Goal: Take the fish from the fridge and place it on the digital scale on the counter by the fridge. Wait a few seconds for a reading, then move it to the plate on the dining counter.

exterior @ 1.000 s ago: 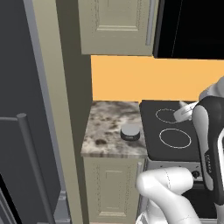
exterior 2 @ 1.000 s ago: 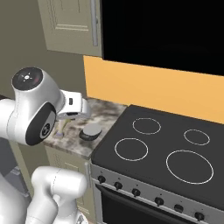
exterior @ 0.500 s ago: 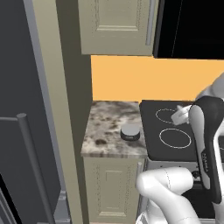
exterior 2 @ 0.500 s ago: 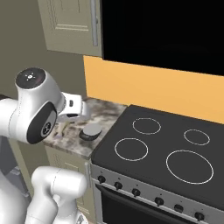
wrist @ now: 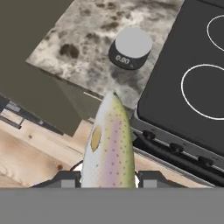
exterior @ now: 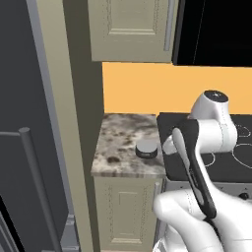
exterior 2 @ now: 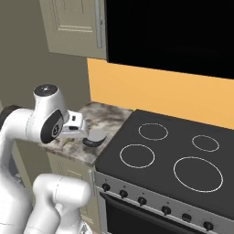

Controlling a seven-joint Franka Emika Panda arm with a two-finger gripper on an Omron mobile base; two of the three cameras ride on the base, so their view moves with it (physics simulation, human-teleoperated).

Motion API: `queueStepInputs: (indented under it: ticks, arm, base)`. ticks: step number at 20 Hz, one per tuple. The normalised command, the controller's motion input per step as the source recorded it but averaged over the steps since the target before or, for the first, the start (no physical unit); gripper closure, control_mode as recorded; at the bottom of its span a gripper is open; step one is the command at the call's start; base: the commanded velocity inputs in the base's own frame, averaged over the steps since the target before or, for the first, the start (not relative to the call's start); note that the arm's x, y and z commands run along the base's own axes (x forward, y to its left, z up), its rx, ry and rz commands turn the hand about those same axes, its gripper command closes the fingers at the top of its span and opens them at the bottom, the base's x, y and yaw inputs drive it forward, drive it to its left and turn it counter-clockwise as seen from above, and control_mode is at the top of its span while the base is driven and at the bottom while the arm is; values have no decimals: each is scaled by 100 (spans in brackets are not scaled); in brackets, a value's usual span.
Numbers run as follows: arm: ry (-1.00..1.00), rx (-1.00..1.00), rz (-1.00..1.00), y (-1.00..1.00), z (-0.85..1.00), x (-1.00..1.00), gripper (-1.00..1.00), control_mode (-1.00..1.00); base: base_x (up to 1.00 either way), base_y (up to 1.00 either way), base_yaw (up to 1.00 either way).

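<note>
The gripper (wrist: 108, 177) is clamped on the fish (wrist: 109, 144), its two dark finger tips pressed against the fish's sides low in the hand view, and the pale body with its pinkish stripe and speckles points away from the hand toward the narrow granite tabletop (wrist: 83, 39). The fish hangs in the air in front of the cabinet edge, short of the stone, with wooden floor (wrist: 30, 153) seen below it. The digital scale (wrist: 130, 47) stands on the tabletop near the edge that meets the stove (wrist: 188, 87), its flat grey top bare and its front display showing a zero reading. In the left base view the scale (exterior: 147, 148) sits toward the right front of the tabletop (exterior: 123, 142), just beside the black stove top, and the white arm bends across the stove side with its elbow close to the scale. The fridge (exterior: 24, 123) fills the left of that view as a dark grey door with a long bar handle (exterior: 34, 187). In the right base view the hand (exterior 2: 73, 125) sits over the front of the tabletop (exterior 2: 98, 116), beside the scale (exterior 2: 94, 137). Beige panelled cabinets (exterior: 130, 29) hang above an orange wall strip (exterior: 147, 88).
</note>
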Motion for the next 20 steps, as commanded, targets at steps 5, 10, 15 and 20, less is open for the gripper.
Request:
queueStepInputs:
  ticks: [5, 10, 15, 20]
  arm:
    - [12, -6, -1, 32, -37, 100, 100, -100]
    - [4, 0, 0, 21, -35, 97, 100, -100]
    - [0, 0, -3, 0, -55, 67, 100, -100]
    - [0, 0, -1, 0, -31, 72, 100, -100]
  base:
    - [0, 0, 0]
    - [0, 0, 0]
    - [0, 0, 0]
    - [0, 0, 0]
